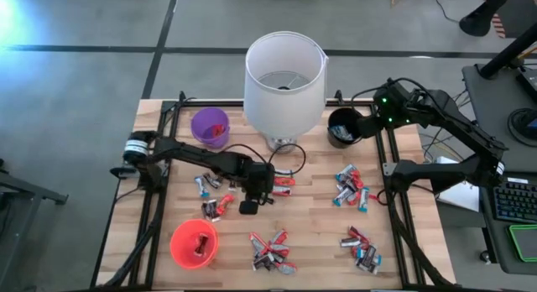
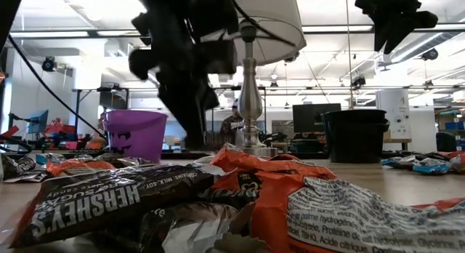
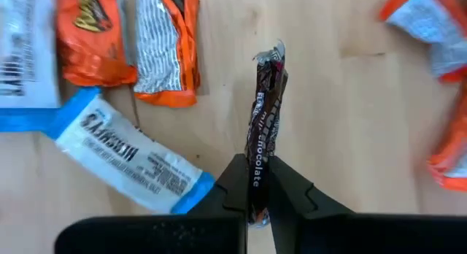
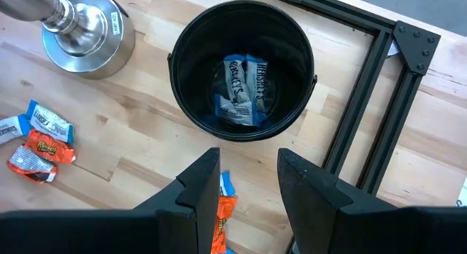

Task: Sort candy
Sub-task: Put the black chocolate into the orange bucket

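1. Candy (image 1: 353, 187) is lying in clusters across the bench (image 1: 310, 216).
2. Left fingers (image 3: 237, 188) are clamping a milk chocolate bar (image 3: 265, 115) at bench centre.
3. Right fingers (image 4: 197, 182) are standing apart above the black cup (image 4: 243, 71), at 2 o'clock from centre.

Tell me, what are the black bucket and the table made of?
The black bucket looks like smooth, slightly shiny plastic: its wall is thin and catches soft light. The table looks like pale wood, since grain lines and plank seams show. Neither can be settled for sure by looks alone.
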`<action>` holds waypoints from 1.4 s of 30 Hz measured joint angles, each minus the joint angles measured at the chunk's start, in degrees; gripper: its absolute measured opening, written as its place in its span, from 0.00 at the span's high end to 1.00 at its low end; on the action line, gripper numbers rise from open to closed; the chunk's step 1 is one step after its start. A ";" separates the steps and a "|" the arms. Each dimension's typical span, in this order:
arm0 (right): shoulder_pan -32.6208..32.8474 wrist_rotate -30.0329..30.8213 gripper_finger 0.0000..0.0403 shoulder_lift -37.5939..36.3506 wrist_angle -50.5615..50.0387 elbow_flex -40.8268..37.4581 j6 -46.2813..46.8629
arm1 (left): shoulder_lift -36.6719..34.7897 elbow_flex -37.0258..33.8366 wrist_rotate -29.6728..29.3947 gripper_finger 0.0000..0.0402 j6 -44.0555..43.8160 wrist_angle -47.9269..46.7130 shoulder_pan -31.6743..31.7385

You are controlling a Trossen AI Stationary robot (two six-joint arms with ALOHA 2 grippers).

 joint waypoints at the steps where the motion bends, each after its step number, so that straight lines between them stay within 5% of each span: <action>1: 0.00 0.00 0.68 0.00 0.00 0.00 0.00 | -1.11 0.00 0.20 1.00 0.00 -0.30 0.00; 22: 0.00 -1.28 0.68 -0.20 -2.49 -0.02 0.50 | -25.41 0.00 -8.99 1.00 2.44 -31.66 5.25; 42: 0.00 -11.62 0.68 -5.27 -8.89 -0.39 10.84 | -42.53 0.00 -9.03 1.00 12.42 -42.81 21.04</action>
